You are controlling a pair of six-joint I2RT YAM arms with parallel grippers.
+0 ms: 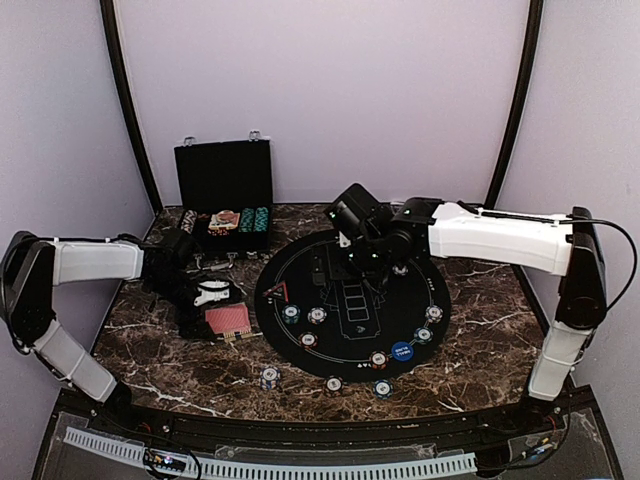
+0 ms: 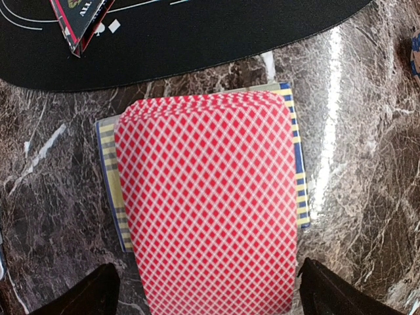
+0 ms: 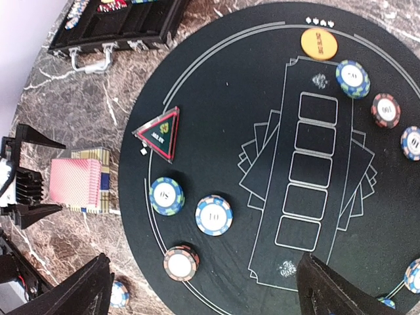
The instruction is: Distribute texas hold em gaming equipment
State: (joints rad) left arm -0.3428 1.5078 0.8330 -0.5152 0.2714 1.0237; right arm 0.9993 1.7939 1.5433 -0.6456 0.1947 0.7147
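A dark brown, white-veined marble tabletop (image 1: 480, 360) carries a large round black mat (image 3: 223, 98), spread under the right gripper's fingers (image 3: 341, 292). Just ahead of the left gripper's fingers (image 2: 85, 295) lies a flat yellow-and-blue striped pack (image 2: 298, 177), topped by a red-backed card stack (image 2: 210, 210). An open black case (image 1: 225, 180) sits beyond them. A blue-edged round chip (image 1: 269, 377) rests on bare marble beside the mat.

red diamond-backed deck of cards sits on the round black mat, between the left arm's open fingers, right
No: the red diamond-backed deck of cards sits off the round black mat, on a yellow-and-blue striped piece on the brown marble table, as the left wrist view shows. It does lie between the left arm's open fingers.
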